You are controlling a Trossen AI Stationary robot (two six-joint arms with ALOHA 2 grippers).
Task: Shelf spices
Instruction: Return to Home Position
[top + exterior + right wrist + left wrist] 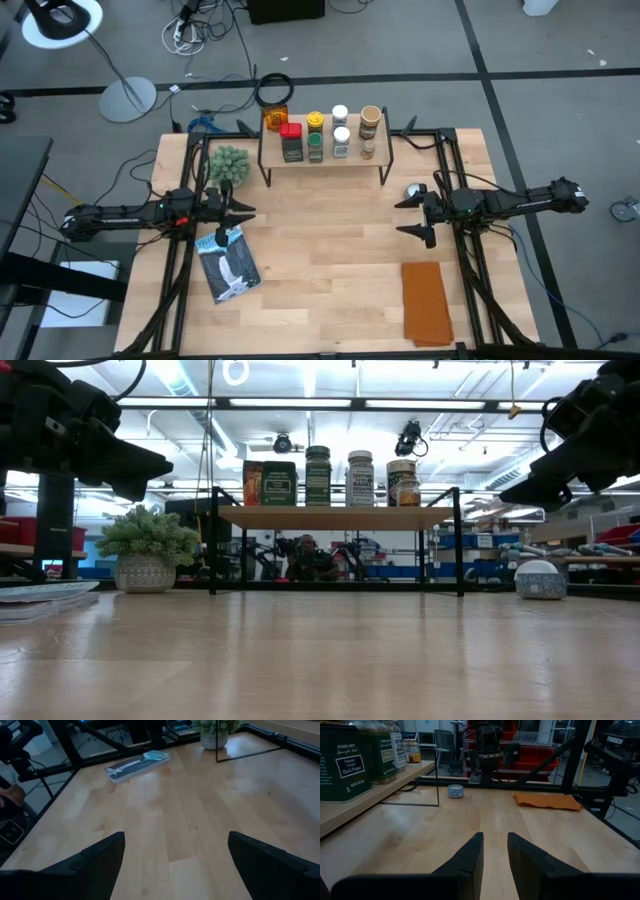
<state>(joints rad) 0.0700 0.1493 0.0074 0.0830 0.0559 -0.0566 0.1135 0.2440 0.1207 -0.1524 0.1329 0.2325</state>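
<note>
Clutter is lying around the shelf: a plant ball and a magazine near the left gripper, a round tin and an orange cloth near the right gripper. The spices are standing on the shelf top. The left fingers are sitting slightly parted and the right ones spread wide, both gripping nothing.
</note>
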